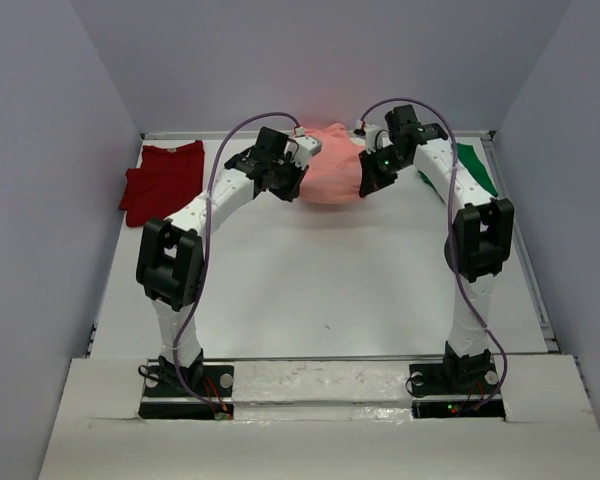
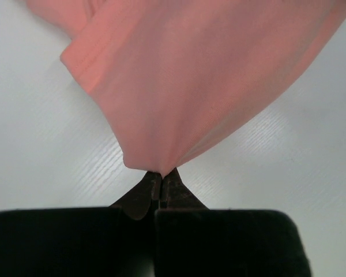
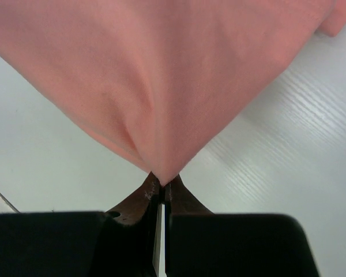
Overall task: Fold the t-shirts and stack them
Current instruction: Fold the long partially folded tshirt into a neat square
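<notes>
1. I've got the salmon-pink t-shirt (image 1: 332, 175) bunched at far centre, pinched between left pincer (image 2: 161, 178) and right pincer (image 3: 162, 182).
2. Dark red t-shirt (image 1: 165, 180) lies far left, rumpled.
3. Bright green t-shirt (image 1: 477, 168) lies far right, partly hidden.

The salmon-pink t-shirt (image 2: 207, 75) is soft, matt cloth with a stitched hem; the dark red t-shirt (image 1: 165, 180) far left and green t-shirt (image 1: 477, 168) far right look matt too. The worktop (image 2: 40, 144) is white, slightly glossy, finely grained. The left tool (image 2: 161, 179) and right tool (image 3: 162, 184) have dull, scuffed dark tips
</notes>
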Tool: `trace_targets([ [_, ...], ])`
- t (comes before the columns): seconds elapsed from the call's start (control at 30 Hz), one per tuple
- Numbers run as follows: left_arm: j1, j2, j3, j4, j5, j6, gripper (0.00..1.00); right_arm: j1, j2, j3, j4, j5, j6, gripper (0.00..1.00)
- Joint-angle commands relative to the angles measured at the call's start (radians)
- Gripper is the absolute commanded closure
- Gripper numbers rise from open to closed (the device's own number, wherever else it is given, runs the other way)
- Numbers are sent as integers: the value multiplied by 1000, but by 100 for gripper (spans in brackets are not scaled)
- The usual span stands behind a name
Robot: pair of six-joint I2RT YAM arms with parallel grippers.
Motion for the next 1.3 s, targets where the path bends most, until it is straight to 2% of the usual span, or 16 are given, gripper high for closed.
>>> trace_targets([
  [0.0,7,-23,96,-21,-89,12,100,-4,-37,92,-21,85,-6,100],
  [0.47,8,111,263,0,-203,33,100,-4,134,297,-9,109,-15,100],
  [0.7,8,157,286,14,-226,28,100,-4,183,342,-6,120,-21,100],
  [0.87,8,190,309,80,-261,27,100,-4,216,388,41,143,-33,100],
  [1.27,5,305,410,132,-367,45,100,-4,230,344,187,151,-73,100],
])
